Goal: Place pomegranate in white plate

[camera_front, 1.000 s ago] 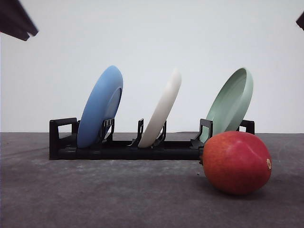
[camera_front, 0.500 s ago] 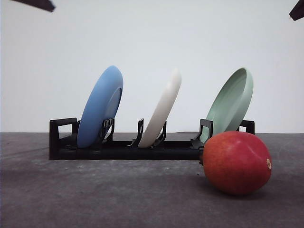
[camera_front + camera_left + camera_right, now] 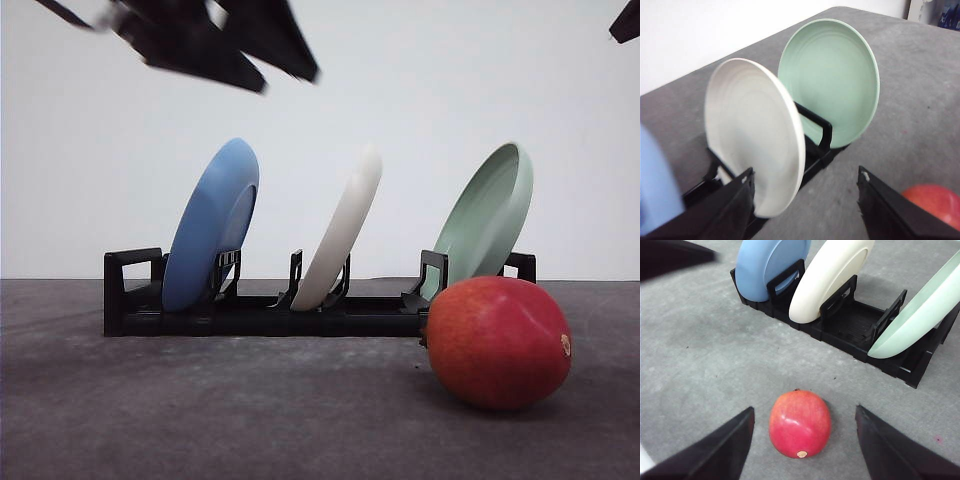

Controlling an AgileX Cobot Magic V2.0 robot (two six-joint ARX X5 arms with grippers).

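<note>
The red pomegranate (image 3: 498, 343) lies on the grey table, in front of the right end of a black rack (image 3: 260, 315). The white plate (image 3: 345, 228) stands tilted in the rack's middle slot. My left gripper (image 3: 285, 72) hangs blurred high over the rack; in the left wrist view it is open (image 3: 805, 172), facing the white plate (image 3: 752, 135), with the pomegranate (image 3: 935, 202) off to one side. My right gripper (image 3: 805, 410) is open above the pomegranate (image 3: 800, 424), whose tan stub points toward the camera; the white plate (image 3: 830, 277) stands beyond it.
A blue plate (image 3: 212, 225) fills the rack's left slot and a pale green plate (image 3: 487, 220) the right one, just behind the fruit. Bare grey table lies in front of the rack. A dark corner of the right arm (image 3: 628, 22) shows at top right.
My left arm has swung in from the upper left and now hangs over the blue and white plates. The pomegranate, plates and right arm have not moved.
</note>
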